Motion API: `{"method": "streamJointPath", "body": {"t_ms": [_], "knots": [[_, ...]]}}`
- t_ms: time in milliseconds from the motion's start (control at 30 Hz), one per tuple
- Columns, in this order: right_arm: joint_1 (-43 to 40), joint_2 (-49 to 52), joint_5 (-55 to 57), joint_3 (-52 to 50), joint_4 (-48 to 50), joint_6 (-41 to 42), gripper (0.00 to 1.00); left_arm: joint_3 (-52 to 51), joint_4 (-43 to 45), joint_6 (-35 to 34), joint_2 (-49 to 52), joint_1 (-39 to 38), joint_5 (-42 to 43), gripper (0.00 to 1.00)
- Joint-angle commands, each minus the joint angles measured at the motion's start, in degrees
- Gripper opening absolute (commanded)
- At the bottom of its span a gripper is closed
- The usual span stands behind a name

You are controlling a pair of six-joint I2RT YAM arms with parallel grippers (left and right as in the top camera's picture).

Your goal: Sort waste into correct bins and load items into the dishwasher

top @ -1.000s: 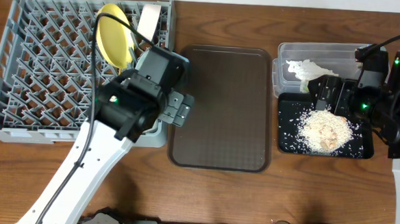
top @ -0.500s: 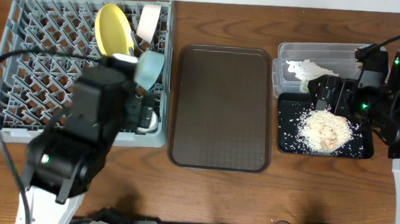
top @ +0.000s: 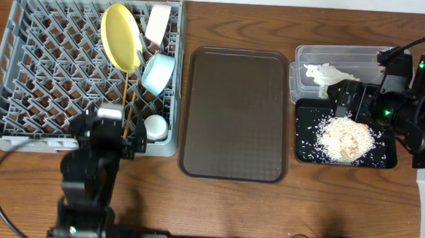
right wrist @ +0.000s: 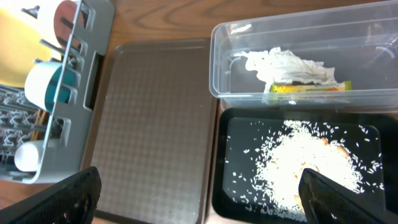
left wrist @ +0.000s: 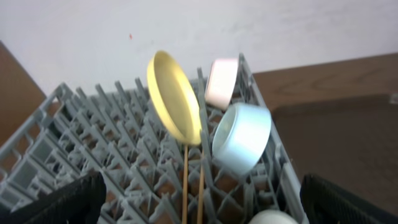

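Note:
The grey dish rack [top: 47, 81] holds the yellow plate [top: 121, 35] on edge, the white bowl [top: 158, 23], the light blue bowl [top: 158, 72], the small white cup [top: 154, 127] and the wooden chopsticks [top: 129, 104]. My left gripper [top: 111, 134] is open and empty at the rack's near edge; its view shows the plate [left wrist: 174, 96], blue bowl [left wrist: 242, 137] and chopsticks [left wrist: 193, 186]. My right gripper [top: 348, 97] is open and empty over the bins. The clear tub [right wrist: 373, 37] holds the napkin [right wrist: 286, 65] and the wrapper [right wrist: 311, 87]. The black tray [right wrist: 219, 168] holds rice crumbs [right wrist: 305, 165].
The dark brown serving tray [top: 235, 113] lies bare between the rack and the bins, and it also shows in the right wrist view [right wrist: 155, 124]. Bare wooden table runs along the near edge in front of it.
My left arm has pulled back from over the rack's right side to its near edge, uncovering the blue bowl, cup and chopsticks. The right arm has not moved.

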Motion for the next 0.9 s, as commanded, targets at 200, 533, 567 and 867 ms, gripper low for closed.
{"method": "streamJointPath", "body": {"t_ms": [200,533,567,867], "knots": [[-0.2,0.3,0.2,0.1,0.0,0.5,0.99,-16.0,4.2,1.1,-16.0,5.6,4.4,1.00],[-0.2,0.3,0.2,0.1,0.0,0.5,0.99,-25.0,7.7,1.1,-22.4,5.4,4.8,1.00],[-0.2,0.3,0.2,0.1,0.0,0.5,0.99,-25.0,6.4,1.1,-23.1,5.1,4.8,1.00],[-0.1,0.3,0.2,0.1,0.0,0.5,0.99,-25.0,4.9,1.3,-25.6,3.0,4.2,1.00]]}}
